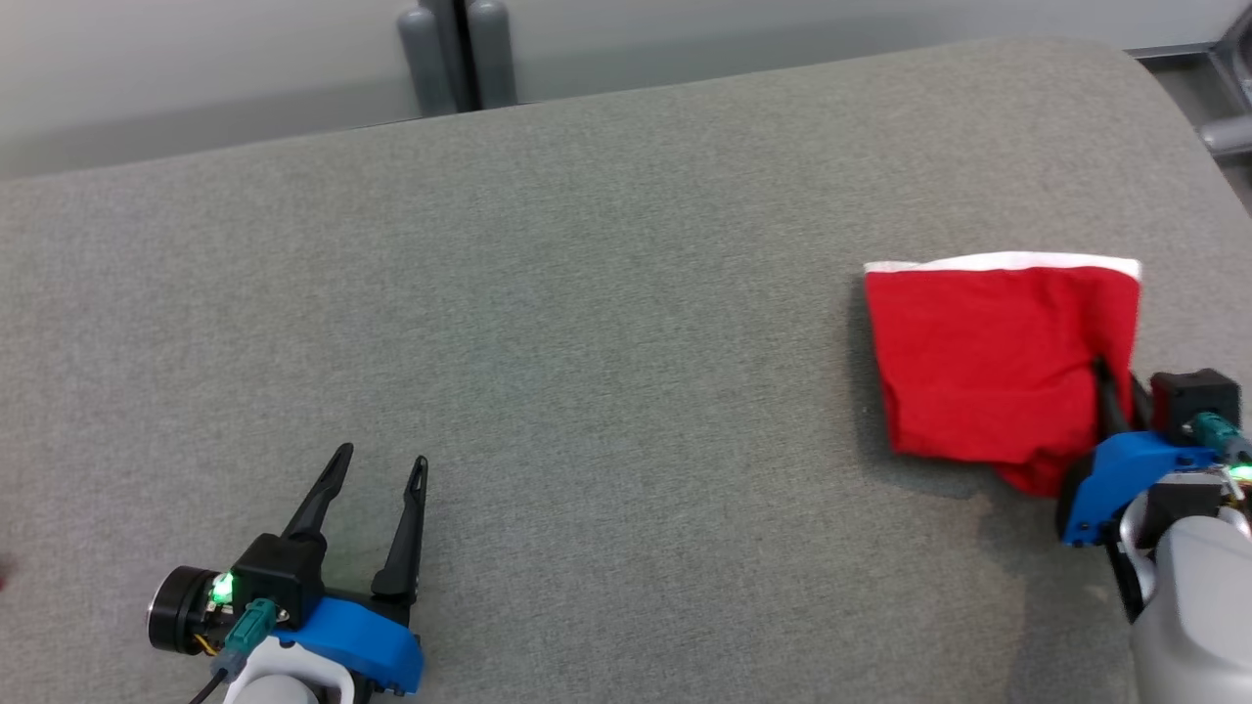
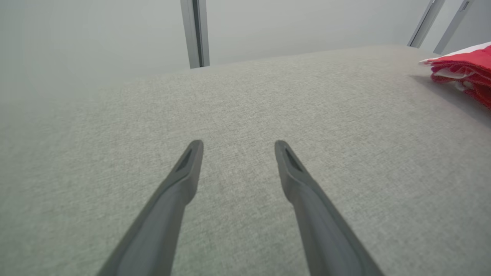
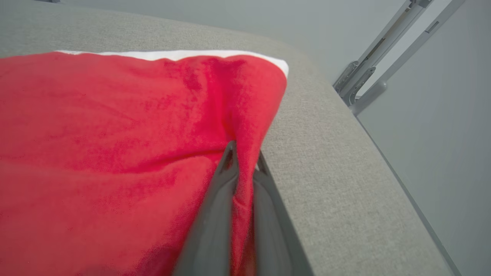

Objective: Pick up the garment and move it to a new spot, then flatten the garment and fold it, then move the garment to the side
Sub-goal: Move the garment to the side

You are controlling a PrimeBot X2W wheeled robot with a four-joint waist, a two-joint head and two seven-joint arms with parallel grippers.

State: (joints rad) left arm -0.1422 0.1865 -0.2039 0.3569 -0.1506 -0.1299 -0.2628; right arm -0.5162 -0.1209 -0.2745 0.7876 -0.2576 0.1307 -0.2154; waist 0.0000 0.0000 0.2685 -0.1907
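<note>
The grey cloth-covered table (image 1: 587, 323) takes up most of the scene and gives a broad, flat bed for spreading and folding; its middle lies bare, which suits a task whose last step sends the work off to one edge; the red garment (image 1: 978, 362) lies near the table's right side, close to the rounded far corner, already folded into a compact, nearly square stack with several layers showing along its side in the left wrist view (image 2: 468, 65); judged from that, the folding is done and the move to the side is the step in hand or close to finished; the right gripper (image 1: 1115, 379) is clenched on the garment's near right edge, a ridge of red cloth pinched up between its two fingers in its own wrist view (image 3: 245, 153), a grip at the border that probably lets the stack be dragged flat without coming unfolded; the left gripper (image 1: 381, 456) hovers low over bare table at the lower left, well apart from the garment, its jaws spread wide and holding nothing (image 2: 238, 143), likely parked there to stay out of the way; a thin white strip (image 1: 1007, 261) peeks out along the far edge of the fold.
</note>
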